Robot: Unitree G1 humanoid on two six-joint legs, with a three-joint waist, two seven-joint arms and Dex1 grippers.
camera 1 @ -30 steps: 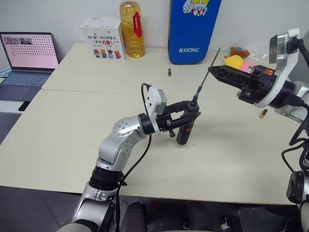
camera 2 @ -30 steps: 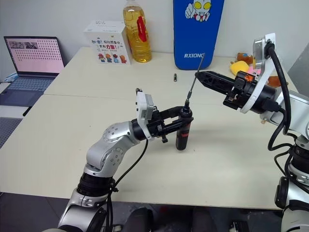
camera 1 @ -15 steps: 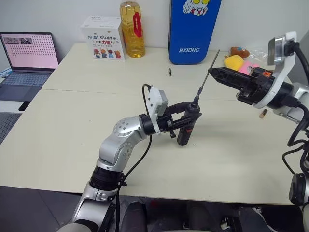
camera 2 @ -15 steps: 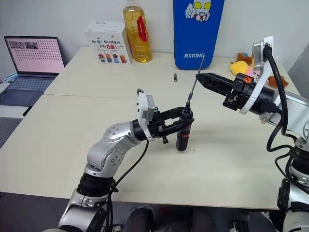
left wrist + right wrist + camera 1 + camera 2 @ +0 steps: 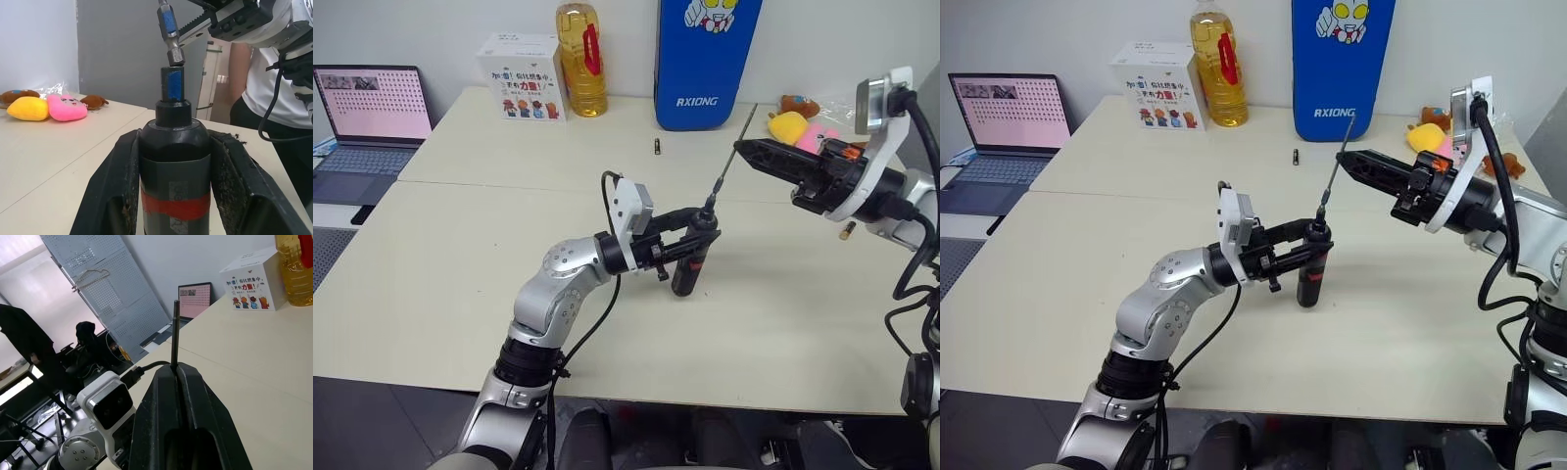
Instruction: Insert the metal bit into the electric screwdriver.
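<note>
My left gripper is shut on the electric screwdriver, a dark body with a red band, held upright just above the table, nose up. My right gripper is shut on the metal bit, a thin grey rod slanting down from the jaws toward the screwdriver. In the left wrist view the bit's blue-banded lower end sits tilted right at the mouth of the blue-taped nose; I cannot tell if it has entered. In the right wrist view the bit sticks out past the closed fingers.
At the back of the table are a laptop, a white box, an oil bottle and a blue case. Plush toys lie far right. Two small batteries lie loose. A person stands beyond the table.
</note>
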